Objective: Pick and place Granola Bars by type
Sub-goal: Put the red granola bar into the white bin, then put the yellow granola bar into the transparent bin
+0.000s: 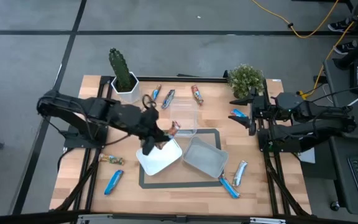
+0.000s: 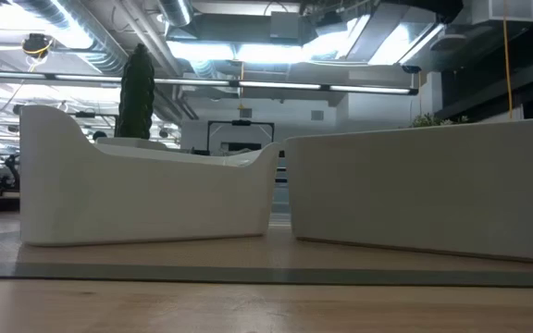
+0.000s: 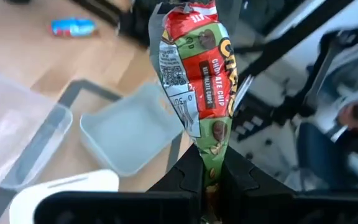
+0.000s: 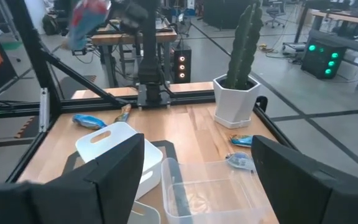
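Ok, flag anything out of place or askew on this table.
Nothing spilled or damaged. The white tub and grey tub sit skewed, overlapping the taped outline. Granola bars lie scattered around the table. The left gripper holds a red-and-green bar over the tubs; the right gripper waits open by the right edge.

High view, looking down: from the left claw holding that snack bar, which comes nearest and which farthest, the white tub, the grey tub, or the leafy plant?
Measured from the left gripper, shut on a red-and-green granola bar:
1. White tub, just under and beside it.
2. Grey tub, further toward the right arm's side.
3. Leafy plant, at the table's far right corner.
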